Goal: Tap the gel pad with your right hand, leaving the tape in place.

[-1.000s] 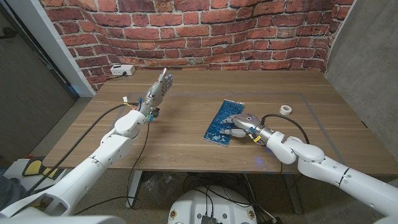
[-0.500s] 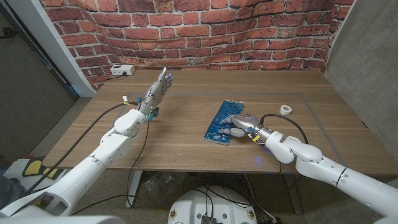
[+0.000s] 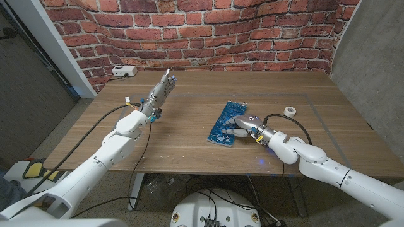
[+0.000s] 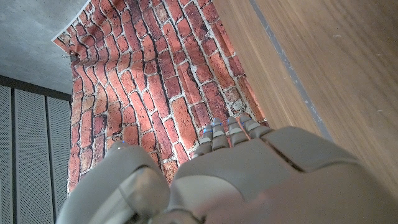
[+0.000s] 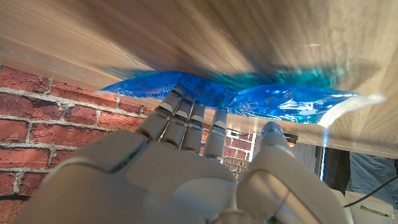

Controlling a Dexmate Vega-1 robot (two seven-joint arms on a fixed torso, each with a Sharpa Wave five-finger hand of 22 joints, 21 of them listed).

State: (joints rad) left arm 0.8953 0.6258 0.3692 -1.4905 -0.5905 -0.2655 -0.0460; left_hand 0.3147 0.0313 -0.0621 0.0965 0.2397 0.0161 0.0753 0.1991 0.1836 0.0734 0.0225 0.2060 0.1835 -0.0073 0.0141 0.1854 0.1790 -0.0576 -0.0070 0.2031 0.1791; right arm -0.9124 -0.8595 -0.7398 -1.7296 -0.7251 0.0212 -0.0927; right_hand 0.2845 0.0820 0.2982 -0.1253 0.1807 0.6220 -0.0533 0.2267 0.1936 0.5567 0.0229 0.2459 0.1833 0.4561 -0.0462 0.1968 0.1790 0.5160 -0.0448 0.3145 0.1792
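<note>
Both hands empty: right hand (image 3: pixel 242 123) fingers spread on gel pad (image 3: pixel 225 123); left hand (image 3: pixel 158 94) fingers straight, together.

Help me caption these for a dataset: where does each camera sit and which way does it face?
Head view: on the robot's head, looking down at the table, both arms, gel pad, tape.
Left wrist view: behind the left hand, facing the brick wall.
Right wrist view: behind the right hand, facing the gel pad, shared with the head view.
</note>
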